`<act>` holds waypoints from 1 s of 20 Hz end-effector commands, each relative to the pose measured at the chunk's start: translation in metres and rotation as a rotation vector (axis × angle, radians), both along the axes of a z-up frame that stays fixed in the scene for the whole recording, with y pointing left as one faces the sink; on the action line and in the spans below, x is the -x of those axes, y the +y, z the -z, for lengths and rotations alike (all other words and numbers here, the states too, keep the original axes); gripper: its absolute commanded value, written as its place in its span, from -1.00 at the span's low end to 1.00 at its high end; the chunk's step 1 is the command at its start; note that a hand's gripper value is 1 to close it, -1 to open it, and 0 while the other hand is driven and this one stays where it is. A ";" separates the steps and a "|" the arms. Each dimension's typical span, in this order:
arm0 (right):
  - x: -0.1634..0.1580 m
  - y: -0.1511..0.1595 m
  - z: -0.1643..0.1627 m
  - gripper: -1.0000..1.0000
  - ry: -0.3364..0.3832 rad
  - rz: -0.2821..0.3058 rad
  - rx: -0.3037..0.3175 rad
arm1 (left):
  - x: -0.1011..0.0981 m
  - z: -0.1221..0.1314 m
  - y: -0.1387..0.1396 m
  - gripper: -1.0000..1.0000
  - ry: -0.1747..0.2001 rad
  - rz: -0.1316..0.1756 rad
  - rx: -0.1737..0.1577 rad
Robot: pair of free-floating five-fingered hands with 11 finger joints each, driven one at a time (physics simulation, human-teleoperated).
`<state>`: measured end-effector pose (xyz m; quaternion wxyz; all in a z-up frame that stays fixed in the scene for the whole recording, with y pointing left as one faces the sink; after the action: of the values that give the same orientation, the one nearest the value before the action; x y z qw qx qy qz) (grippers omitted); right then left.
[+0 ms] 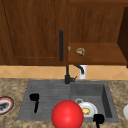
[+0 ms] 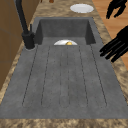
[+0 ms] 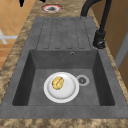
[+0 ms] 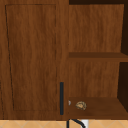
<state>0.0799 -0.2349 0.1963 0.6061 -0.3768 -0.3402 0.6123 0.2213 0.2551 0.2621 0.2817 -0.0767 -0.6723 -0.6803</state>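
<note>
the left hand point(image 1: 34, 98) hovers over the ribbed draining board point(image 1: 47, 100), fingers hanging loose and straight, holding nothing. the right hand point(image 1: 98, 119) hangs at the basin's front edge, nearest the white plate point(image 1: 90, 108); whether its fingers are spread cannot be told. the plate lies flat on the basin floor, keeping a yellow lump of food point(image 3: 57, 83) off the sink beside the drain point(image 3: 82, 80). a red ball point(image 1: 67, 114) sits in front.

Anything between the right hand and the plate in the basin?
Nothing visible. The right hand hovers at the sink's front edge, just right of the red ball. The plate with the yellow item lies open in the basin.
</note>
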 end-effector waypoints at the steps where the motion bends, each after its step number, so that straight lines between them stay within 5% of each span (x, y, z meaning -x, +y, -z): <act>1: 0.000 0.000 0.000 0.00 0.000 0.000 0.000 | -0.006 0.000 0.019 -1.00 -0.017 0.046 0.040; 6: 0.000 0.000 0.000 0.00 0.000 0.000 0.000 | -0.013 -0.020 0.032 -1.00 -0.023 0.021 0.104; 12: 0.000 0.000 0.000 0.00 0.000 0.000 0.000 | -0.011 -0.040 0.038 -1.00 -0.020 0.010 0.116; 14: 0.000 0.000 0.000 0.00 0.000 0.000 0.000 | -0.006 -0.041 0.040 -1.00 -0.050 0.020 0.104; 17: 0.000 0.000 0.000 0.00 0.000 0.000 0.000 | 0.003 -0.039 0.048 -1.00 -0.125 0.080 0.105; 20: 0.000 0.000 0.000 0.00 0.000 0.000 0.000 | 0.009 -0.036 0.053 -1.00 -0.182 0.090 0.114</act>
<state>0.0799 -0.2349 0.1963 0.6061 -0.3768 -0.3402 0.6123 0.2189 0.3022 0.3005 0.2388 -0.0702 -0.7052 -0.6639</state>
